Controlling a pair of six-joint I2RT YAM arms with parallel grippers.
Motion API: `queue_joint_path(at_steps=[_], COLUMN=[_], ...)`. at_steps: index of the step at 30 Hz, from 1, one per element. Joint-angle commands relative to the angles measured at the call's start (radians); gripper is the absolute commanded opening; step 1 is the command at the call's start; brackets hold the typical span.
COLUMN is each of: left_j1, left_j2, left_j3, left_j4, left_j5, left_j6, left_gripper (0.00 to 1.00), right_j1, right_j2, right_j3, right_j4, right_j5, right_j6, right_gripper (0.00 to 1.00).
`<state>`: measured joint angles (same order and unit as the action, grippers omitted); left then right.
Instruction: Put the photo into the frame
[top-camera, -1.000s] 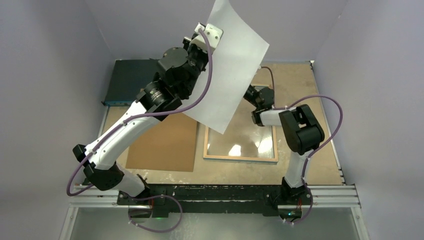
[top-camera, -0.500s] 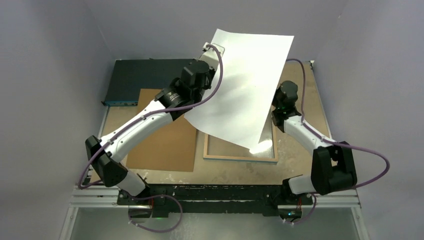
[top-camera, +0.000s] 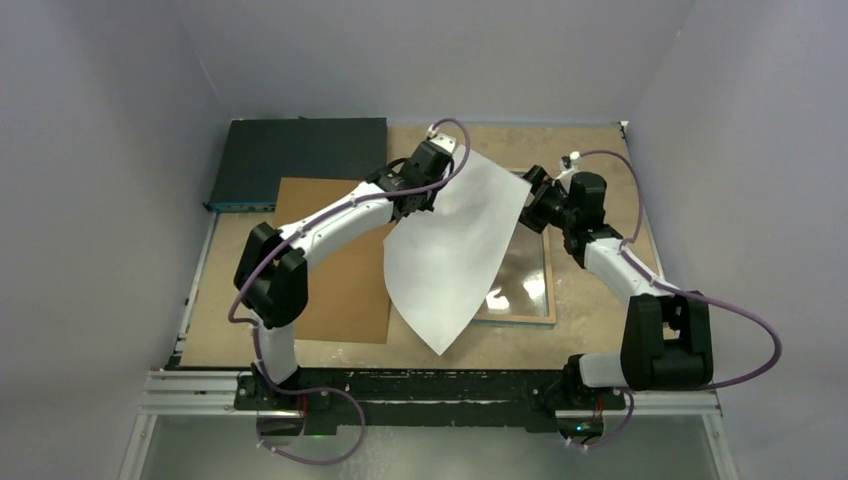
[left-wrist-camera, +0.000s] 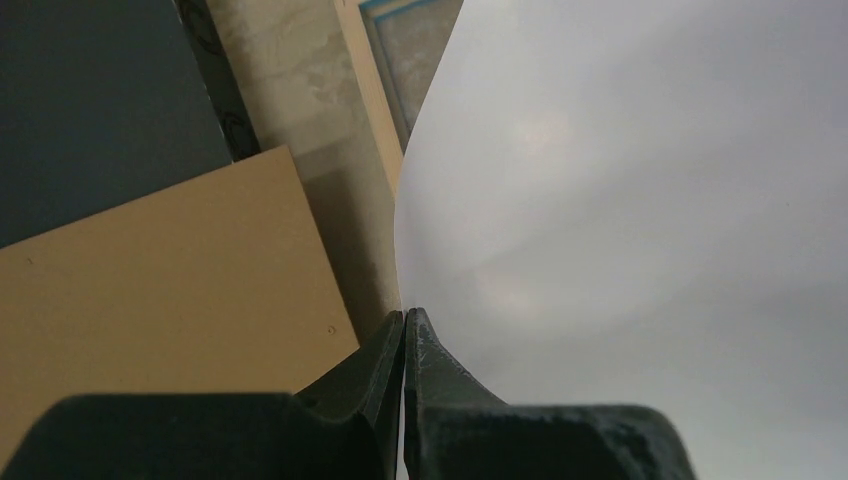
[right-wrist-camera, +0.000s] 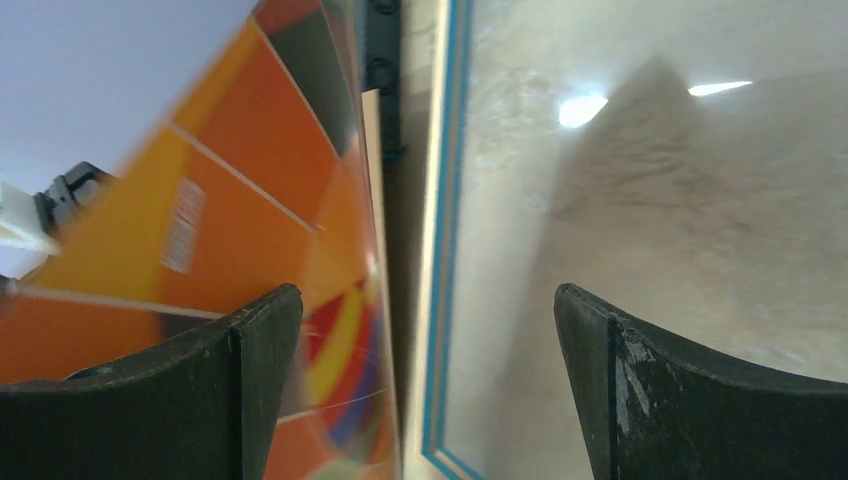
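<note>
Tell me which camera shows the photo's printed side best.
The right wrist view: the photo fills its left side, orange and red print facing the lens, though blurred. The top external view shows only its white back, overlapping the frame. The left wrist view also shows just white back, pinched in the shut left claw.

The worktop (top-camera: 590, 335) is a tan, scuffed sheet with pale worn patches. A plain brown board (top-camera: 340, 300) lies flat on its left half. At the board's far end sits a dark flat box (top-camera: 290, 150), and from above the board's far edge overlaps the box's near right part. Right of the board, across a strip of bare surface, lies the frame (top-camera: 520, 318). Its wood-coloured rim faces up and its left part is hidden.
</note>
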<state>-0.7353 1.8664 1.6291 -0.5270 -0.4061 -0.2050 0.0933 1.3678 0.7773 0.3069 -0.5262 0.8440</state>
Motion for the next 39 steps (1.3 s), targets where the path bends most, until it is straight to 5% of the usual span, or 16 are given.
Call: queue_joint_path(at_steps=[1, 16, 28, 33, 39], left_j1=[0.040, 0.195, 0.268, 0.281, 0.281], left_j2=[0.045, 0.162, 0.152, 0.131, 0.134], left_j3=[0.048, 0.115, 0.035, -0.005, -0.079], left_j4=[-0.049, -0.085, -0.072, -0.099, -0.114], left_j5=[0.067, 0.197, 0.357, 0.444, 0.532], left_j6=[-0.123, -0.319, -0.489, -0.508, -0.468], left_gripper=[0.00, 0.00, 0.00, 0.01, 0.14], right_j1=[-0.048, -0.092, -0.088, 0.022, 0.112], right_j2=[0.013, -0.028, -0.113, -0.150, -0.174], right_j3=[0.006, 0.075, 0.090, 0.116, 0.092], right_j4=[-0.082, -0.208, -0.238, -0.305, -0.373], right_j5=[0.049, 0.335, 0.311, 0.388, 0.408], right_j6=[-0.096, -0.217, -0.238, -0.278, -0.288], right_gripper=[0.99, 0.99, 0.99, 0.99, 0.99])
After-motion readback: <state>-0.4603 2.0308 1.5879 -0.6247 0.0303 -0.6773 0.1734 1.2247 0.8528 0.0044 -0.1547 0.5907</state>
